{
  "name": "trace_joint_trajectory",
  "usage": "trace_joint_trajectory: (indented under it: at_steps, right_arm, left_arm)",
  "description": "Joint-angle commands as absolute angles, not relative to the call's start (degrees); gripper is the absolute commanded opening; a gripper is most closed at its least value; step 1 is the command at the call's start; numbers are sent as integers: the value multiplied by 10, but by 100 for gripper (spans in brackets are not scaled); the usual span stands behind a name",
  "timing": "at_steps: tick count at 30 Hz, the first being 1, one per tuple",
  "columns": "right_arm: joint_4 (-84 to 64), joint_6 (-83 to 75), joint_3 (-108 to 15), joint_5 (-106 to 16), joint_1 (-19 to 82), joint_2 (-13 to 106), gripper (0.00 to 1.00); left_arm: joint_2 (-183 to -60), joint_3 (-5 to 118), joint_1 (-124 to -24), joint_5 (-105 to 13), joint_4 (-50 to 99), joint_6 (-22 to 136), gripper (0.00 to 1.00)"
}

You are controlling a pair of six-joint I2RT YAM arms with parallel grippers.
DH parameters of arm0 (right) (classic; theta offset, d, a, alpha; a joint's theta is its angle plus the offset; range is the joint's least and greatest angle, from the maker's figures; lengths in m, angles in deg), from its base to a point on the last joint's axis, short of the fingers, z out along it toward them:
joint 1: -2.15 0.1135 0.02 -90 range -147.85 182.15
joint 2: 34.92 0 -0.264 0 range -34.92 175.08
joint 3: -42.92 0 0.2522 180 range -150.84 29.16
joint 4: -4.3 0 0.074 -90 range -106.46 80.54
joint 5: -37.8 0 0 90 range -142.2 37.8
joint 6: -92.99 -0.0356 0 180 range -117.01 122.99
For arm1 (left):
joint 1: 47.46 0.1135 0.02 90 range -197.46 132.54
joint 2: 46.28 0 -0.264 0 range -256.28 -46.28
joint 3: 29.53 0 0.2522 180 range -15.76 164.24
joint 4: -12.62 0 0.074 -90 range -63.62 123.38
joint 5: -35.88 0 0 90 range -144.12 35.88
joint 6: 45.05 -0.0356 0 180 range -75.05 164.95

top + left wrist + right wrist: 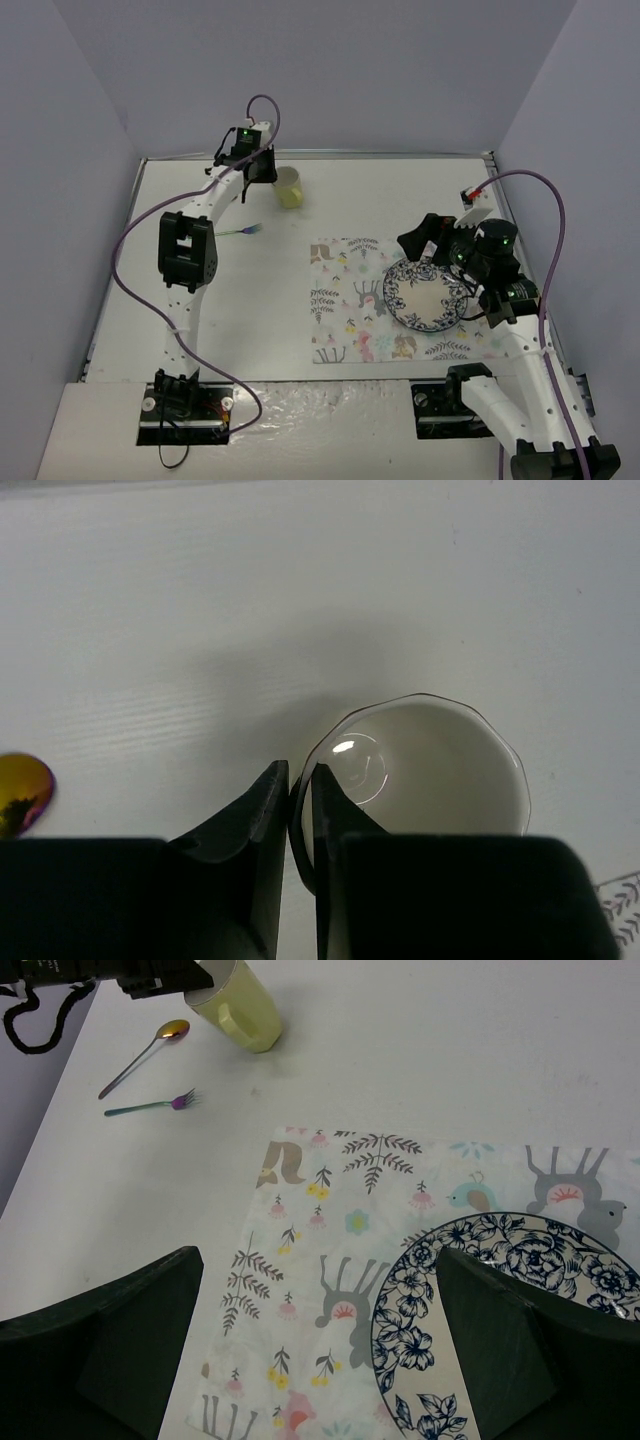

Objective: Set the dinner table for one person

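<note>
A pale yellow cup (289,187) is at the back of the white dinner table (400,190). My left gripper (262,165) is shut on its rim, one finger inside and one outside, as the left wrist view shows for the gripper (300,780) and cup (440,770). I cannot tell whether the cup rests on the table. A blue-flowered plate (425,295) lies on the right part of the animal-print mat (345,300). My right gripper (440,235) is open and empty, above the plate's left rim (520,1300) in its own view (318,1260).
An iridescent fork (240,233) lies on the table left of the mat, and also shows in the right wrist view (150,1107). A spoon (145,1052) lies beyond it near the cup; its bowl (20,792) shows in the left wrist view. Walls enclose the table.
</note>
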State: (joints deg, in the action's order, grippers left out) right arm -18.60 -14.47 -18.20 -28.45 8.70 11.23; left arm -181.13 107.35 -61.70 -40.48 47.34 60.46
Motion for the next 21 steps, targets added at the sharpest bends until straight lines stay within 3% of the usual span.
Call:
trace_joint_trajectory:
  at_steps: [1,21]
  right_arm:
    - [-133,-143,-184,-294,108,126,100]
    - [-39,-112,-129,-401,328,220,100]
  left_arm:
    - [-1673,1000,-638,-432,409,680,0]
    - [-1358,593,-733,-624,400,731,0]
